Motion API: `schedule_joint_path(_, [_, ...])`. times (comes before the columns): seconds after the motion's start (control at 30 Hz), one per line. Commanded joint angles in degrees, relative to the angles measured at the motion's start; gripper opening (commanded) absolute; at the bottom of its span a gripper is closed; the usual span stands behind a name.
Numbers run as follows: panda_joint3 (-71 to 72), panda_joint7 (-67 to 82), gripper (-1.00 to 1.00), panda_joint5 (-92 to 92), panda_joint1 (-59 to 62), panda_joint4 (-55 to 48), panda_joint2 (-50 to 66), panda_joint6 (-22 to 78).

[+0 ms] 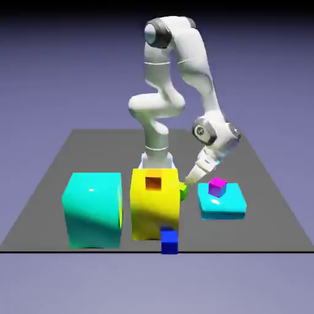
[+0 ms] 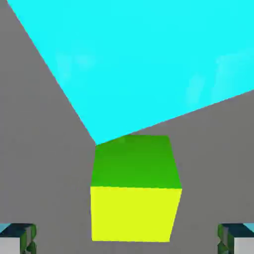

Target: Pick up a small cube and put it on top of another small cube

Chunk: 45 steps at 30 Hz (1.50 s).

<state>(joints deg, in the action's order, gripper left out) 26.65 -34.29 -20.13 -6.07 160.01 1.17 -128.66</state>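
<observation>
Pre-grasp step, we judge: gripper [image 2: 127, 238] open, nothing held. Tiny green cube [image 2: 135, 161] sits just ahead of the fingertips, lined up between them. Next we'd need to ease forward around it, squarely, then close before lifting.

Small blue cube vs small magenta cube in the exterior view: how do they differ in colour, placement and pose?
Colour: the blue cube is deep blue, the magenta cube bright pink-purple. Placement: blue sits low, by the table's near edge; magenta is on the flat cyan block. Pose: blue shows one face nearly square-on, magenta is turned, showing two sides. Both are small cubes.
</observation>
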Motion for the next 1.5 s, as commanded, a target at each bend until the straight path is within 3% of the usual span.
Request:
schedule_joint_path(0.0, [-1.33, -1.74, 0.00, -2.49, -3.22, 0.16, 2.02, -1.66])
schedule_joint_path(0.2, [-8.08, -10.52, 0.00, -15.06, -4.47, 0.96, 12.30, -10.03])
schedule_joint_path(0.23, [-8.08, -10.52, -1.00, -15.06, -4.47, 0.96, 12.30, -10.03])
schedule_joint_path(0.53, [0.00, 0.00, -1.00, 0.00, -2.98, 0.00, -0.01, 0.00])
schedule_joint_path(0.9, [-17.08, 18.76, -1.00, -6.56, -9.94, -22.60, -4.73, 15.95])
schedule_joint_path(1.27, [-35.27, 45.30, -1.00, -12.56, -17.16, -34.54, -9.03, 27.58])
schedule_joint_path(1.43, [-37.51, 43.20, -1.00, -15.28, -15.22, -27.75, -6.77, 18.11])
schedule_joint_path(1.47, [-37.51, 43.20, 1.00, -15.28, -15.22, -27.75, -6.77, 18.11])
